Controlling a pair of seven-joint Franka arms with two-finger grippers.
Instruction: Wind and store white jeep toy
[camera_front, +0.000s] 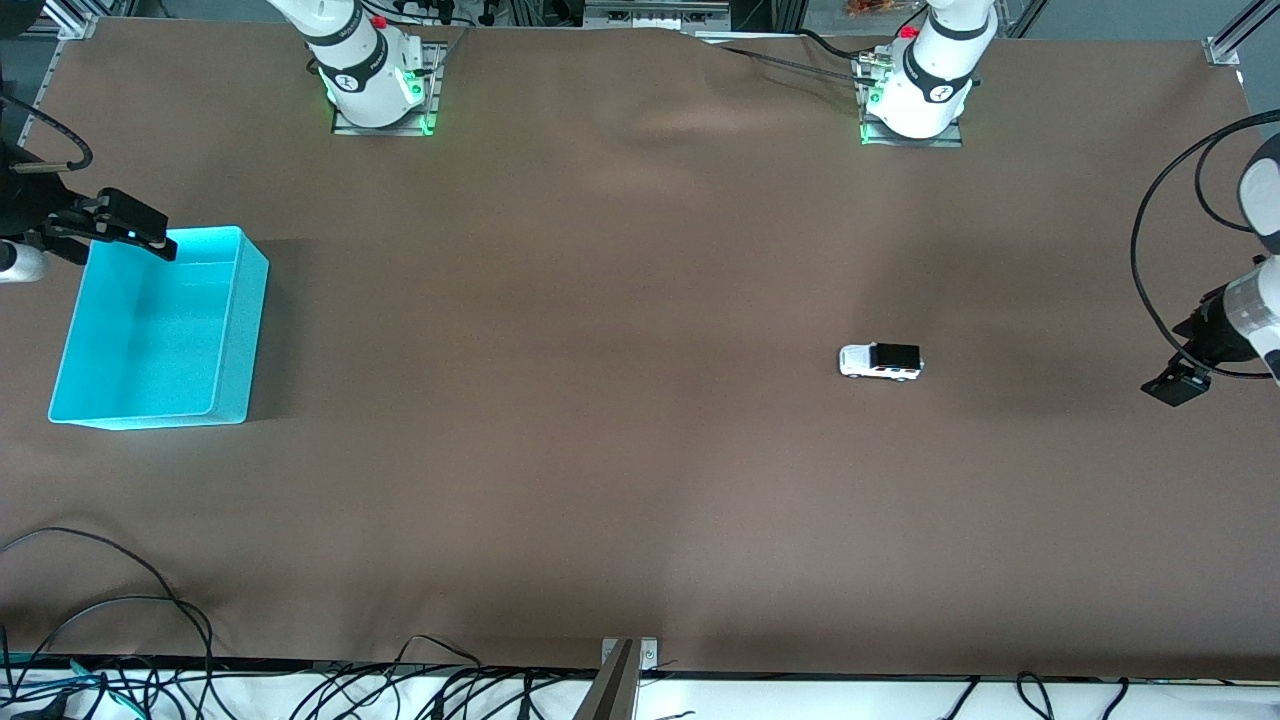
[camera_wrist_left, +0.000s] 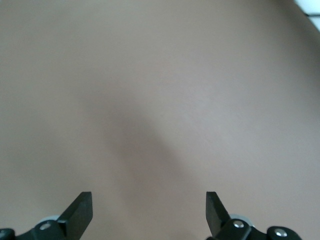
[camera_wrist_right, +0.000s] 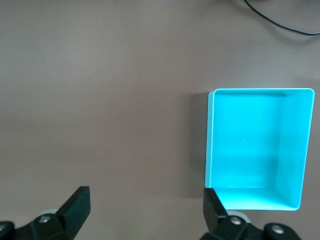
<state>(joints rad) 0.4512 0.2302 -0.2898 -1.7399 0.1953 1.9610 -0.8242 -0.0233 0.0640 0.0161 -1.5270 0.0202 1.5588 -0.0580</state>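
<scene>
The white jeep toy (camera_front: 880, 361), with a black roof, stands on the brown table toward the left arm's end and shows in neither wrist view. A turquoise bin (camera_front: 236, 330) sits toward the right arm's end, and only its bare floor shows inside. My right gripper (camera_front: 125, 228) hangs over the bin's corner nearest the robots. It is open, and in its wrist view nothing lies between the fingers of the right gripper (camera_wrist_right: 146, 197), with the bin (camera_wrist_right: 209, 140) off to one side. My left gripper (camera_front: 1178, 383) hovers open at the table's end, past the jeep. The left gripper (camera_wrist_left: 148, 200) sees mostly bare table.
The two arm bases (camera_front: 375, 90) (camera_front: 915, 100) stand along the table edge farthest from the front camera. Loose black cables (camera_front: 120, 610) trail over the nearest edge at the right arm's end. A thick cable (camera_front: 1160, 230) loops by the left wrist.
</scene>
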